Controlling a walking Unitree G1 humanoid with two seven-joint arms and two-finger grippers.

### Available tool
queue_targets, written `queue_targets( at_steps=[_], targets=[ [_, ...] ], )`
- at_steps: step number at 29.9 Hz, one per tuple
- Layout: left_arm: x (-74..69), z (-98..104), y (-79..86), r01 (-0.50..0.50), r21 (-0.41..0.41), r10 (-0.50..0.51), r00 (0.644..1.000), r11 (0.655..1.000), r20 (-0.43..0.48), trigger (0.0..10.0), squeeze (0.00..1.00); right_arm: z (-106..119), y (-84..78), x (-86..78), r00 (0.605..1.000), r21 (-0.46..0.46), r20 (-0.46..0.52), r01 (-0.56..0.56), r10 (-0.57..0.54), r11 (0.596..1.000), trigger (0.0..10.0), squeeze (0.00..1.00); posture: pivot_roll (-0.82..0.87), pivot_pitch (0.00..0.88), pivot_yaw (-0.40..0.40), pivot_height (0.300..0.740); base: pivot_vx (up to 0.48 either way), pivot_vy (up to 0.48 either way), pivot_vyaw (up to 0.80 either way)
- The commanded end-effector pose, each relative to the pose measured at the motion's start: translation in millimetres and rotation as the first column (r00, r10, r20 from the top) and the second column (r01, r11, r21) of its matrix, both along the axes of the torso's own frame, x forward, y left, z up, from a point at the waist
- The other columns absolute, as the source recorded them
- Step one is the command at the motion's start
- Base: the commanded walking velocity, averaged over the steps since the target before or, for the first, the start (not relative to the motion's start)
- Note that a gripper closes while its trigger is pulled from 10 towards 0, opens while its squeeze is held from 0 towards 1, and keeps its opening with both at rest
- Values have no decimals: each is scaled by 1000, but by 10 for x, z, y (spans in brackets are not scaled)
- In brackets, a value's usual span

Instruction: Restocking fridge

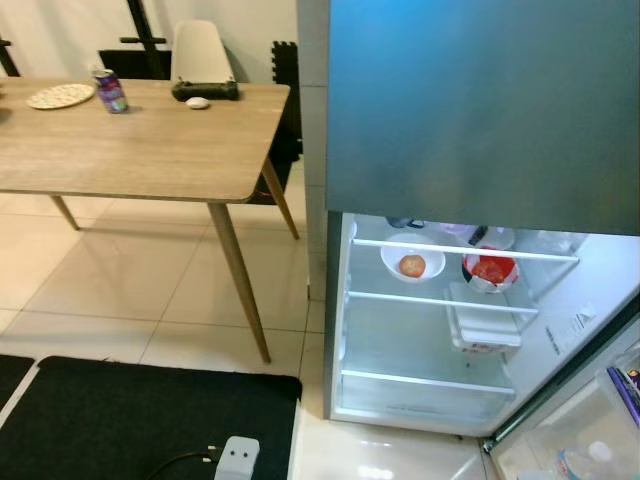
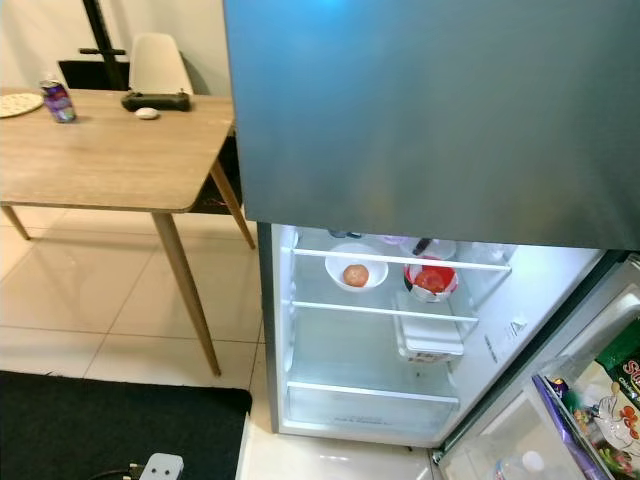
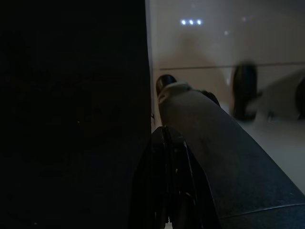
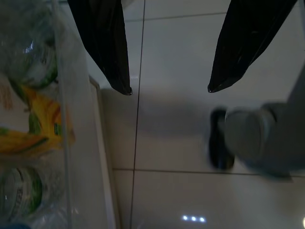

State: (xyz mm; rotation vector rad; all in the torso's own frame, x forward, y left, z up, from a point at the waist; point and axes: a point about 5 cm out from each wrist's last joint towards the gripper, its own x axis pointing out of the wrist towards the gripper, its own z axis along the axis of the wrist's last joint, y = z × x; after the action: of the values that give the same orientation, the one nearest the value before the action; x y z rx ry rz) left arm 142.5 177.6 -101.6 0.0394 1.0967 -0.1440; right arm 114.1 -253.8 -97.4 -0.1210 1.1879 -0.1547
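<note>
Fridge (image 1: 480,120): you faced it with the lower door swung open to the right; the upper door was shut.
Middle shelf: a white bowl (image 1: 412,262) held one orange-red fruit; just beside it sat a bowl of red food (image 1: 491,270).
Bottom shelf: a clear lidded container (image 1: 482,325) sat toward the right.
Door bin (image 2: 590,400): you had colourful packets and a bottle top in view there.
Bench (image 1: 140,140): well left of the fridge, it carried a can (image 1: 110,90), a plate (image 1: 60,96) and a dark device.
Right end effector (image 4: 169,88): fingers apart, empty, hanging over floor tile beside the door bin.
Left end effector (image 3: 169,191): fingers together, empty.
</note>
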Motion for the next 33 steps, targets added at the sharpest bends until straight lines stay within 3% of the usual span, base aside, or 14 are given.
queue_targets(
  at_steps=[1, 12, 27, 33],
  targets=[
    [-116, -40, 27, 16, 12, -16, 999, 1000, -45, 10000, 0, 2, -22, -13, 1000, -3, -7, 0, 0, 1000, 10000, 0, -82, 0, -11, 740, -270, 0, 0],
    [-116, -41, 13, 20, 10, -20, 999, 1000, -45, 10000, 0, 6, -21, -2, 1000, 0, -5, -2, 2, 1000, 10000, 0, -86, 0, -9, 740, -268, 0, -778],
    [-116, -42, 7, 22, 9, -22, 999, 1000, -47, 10000, 0, 10, -12, 23, 1000, 7, 3, 0, 0, 1000, 10000, 0, -88, 0, -8, 740, -269, 0, 0],
    [-118, -43, -2, 23, 7, -22, 999, 1000, -47, 10000, 0, 8, -6, 21, 1000, 12, -1, -3, 3, 1000, 10000, 0, -90, 0, -8, 740, -267, 0, -800]
  ],
)
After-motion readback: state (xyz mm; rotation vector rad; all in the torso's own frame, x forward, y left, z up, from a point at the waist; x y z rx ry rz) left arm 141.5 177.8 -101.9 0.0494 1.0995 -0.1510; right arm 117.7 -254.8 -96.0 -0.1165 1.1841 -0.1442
